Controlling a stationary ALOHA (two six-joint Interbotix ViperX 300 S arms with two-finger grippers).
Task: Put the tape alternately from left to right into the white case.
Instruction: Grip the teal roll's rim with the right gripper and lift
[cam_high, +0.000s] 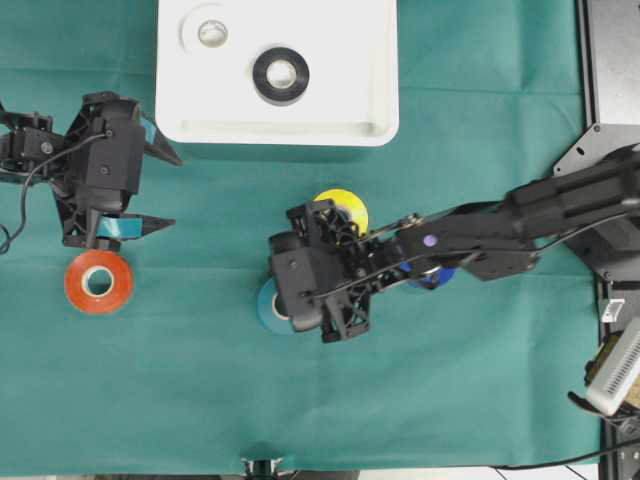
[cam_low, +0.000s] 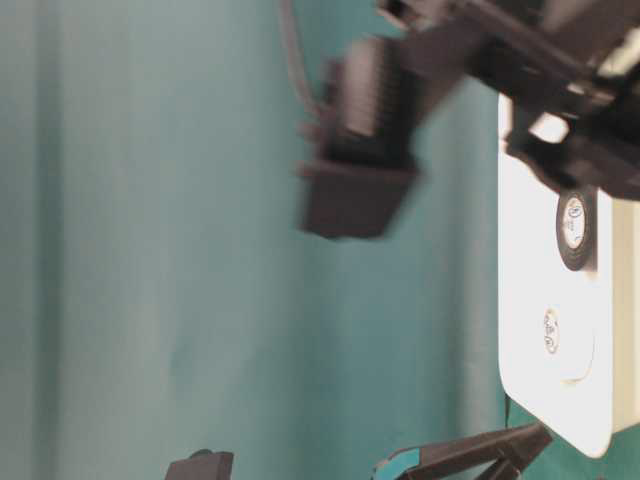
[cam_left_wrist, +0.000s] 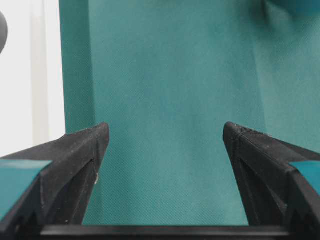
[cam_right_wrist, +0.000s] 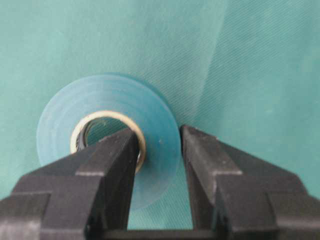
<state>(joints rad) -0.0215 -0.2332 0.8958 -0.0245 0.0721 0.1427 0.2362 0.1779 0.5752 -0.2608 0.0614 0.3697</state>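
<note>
Teal tape (cam_right_wrist: 107, 135) moves over the green worktop (cam_high: 450, 130), hole up, pinched by the right end effector (cam_right_wrist: 159, 150). White case (cam_high: 350, 60) holds black tape (cam_high: 280, 76) and white tape (cam_high: 211, 33). Left end effector (cam_left_wrist: 165, 145) gapes wide.

case (cam_high: 380, 70) is set at the far middle | two rolls (cam_high: 281, 76) are kept in it | one roll (cam_high: 98, 282) is left out near-left | three rolls (cam_high: 340, 200) are bunched mid-table
</note>
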